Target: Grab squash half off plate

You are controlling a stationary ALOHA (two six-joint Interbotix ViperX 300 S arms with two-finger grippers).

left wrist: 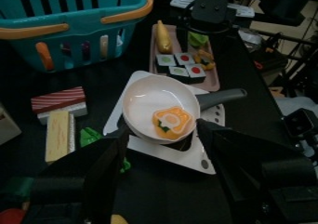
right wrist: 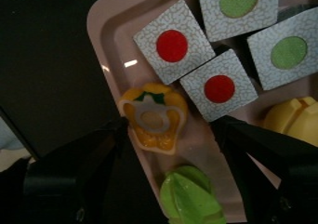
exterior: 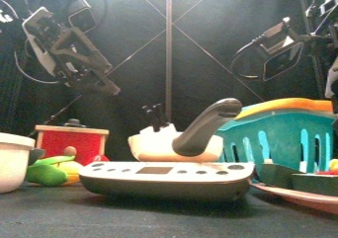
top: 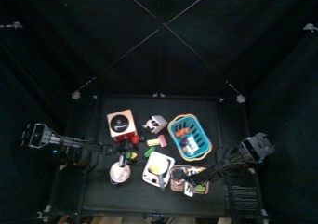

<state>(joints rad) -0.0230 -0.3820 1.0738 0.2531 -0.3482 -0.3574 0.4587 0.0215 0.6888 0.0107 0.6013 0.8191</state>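
My right claw (right wrist: 159,158) hangs spread over the pink plate (right wrist: 110,42), jaws either side of the squash half (right wrist: 154,119); my left claw (left wrist: 168,167) hangs spread left of the pan (left wrist: 159,107).

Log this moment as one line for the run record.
phase: pre-grasp | right gripper: open, aimed at squash half on pink plate | left gripper: open, left of white pan | squash half: not grasped
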